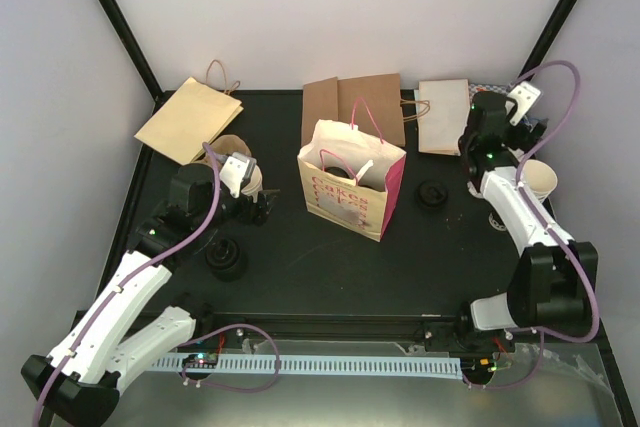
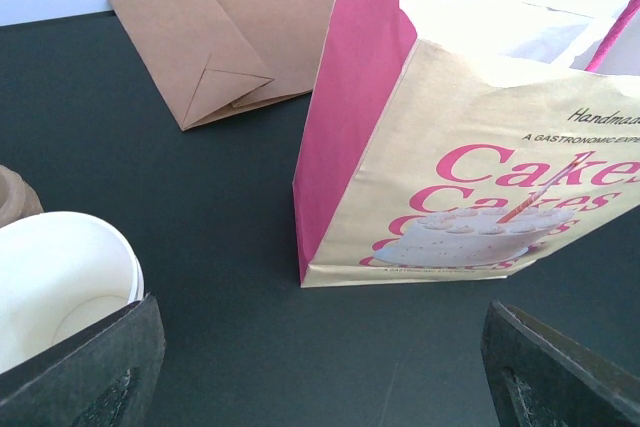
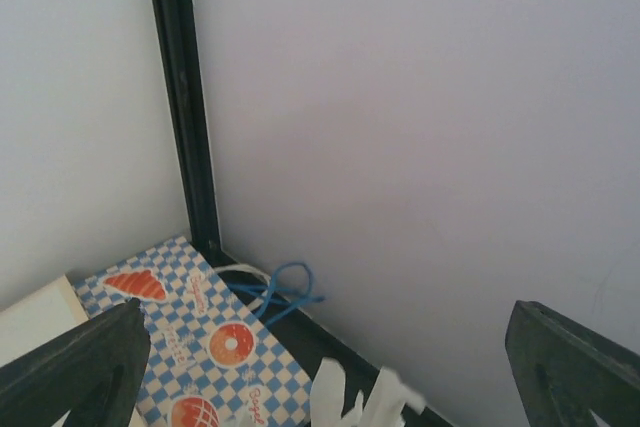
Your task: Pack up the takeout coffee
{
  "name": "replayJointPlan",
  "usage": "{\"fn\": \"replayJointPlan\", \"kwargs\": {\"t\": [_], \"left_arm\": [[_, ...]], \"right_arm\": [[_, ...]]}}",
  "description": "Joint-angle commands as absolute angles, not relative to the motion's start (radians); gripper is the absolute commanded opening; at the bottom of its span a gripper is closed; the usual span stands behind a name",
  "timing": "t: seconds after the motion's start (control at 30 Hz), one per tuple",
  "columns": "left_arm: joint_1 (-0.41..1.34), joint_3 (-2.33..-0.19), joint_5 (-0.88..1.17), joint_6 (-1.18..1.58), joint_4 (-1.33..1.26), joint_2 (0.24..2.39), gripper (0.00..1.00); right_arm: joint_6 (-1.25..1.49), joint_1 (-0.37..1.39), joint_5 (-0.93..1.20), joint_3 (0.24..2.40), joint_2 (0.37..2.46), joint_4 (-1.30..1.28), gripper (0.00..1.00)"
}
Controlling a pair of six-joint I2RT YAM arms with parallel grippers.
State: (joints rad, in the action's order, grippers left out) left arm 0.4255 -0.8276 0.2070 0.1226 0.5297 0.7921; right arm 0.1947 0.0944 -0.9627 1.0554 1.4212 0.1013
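Observation:
A small white paper cup stands upright on the black table at the lower left of the left wrist view. It is just outside the left finger of my left gripper. That gripper is open with only bare table between its jaws, and it faces the standing cream-and-pink Cakes bag, whose mouth is open. My right gripper is open and empty, raised in the back right corner and facing the wall.
Flat brown bags lie at the back, a white bag and a blue checked bag at back right. Black lids sit on the table. A stack of cream cups stands at the right edge.

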Motion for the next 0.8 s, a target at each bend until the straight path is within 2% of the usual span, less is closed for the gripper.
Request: {"fn": "replayJointPlan", "kwargs": {"t": [0.0,0.4,0.57,0.77], "left_arm": [[0.42,-0.831,0.224,0.109,0.508,0.792,0.89],[0.42,-0.832,0.233,0.109,0.51,0.798,0.89],[0.42,-0.833,0.232,0.11,0.512,0.799,0.89],[0.42,-0.834,0.231,0.11,0.51,0.797,0.89]], "right_arm": [[0.23,0.092,-0.931,1.142,1.369,-0.043,1.0],[0.287,0.091,-0.831,1.278,1.331,-0.38,1.0],[0.297,0.092,-0.691,1.281,1.266,-0.464,1.0],[0.198,0.092,-0.434,1.219,1.119,-0.42,1.0]]}}
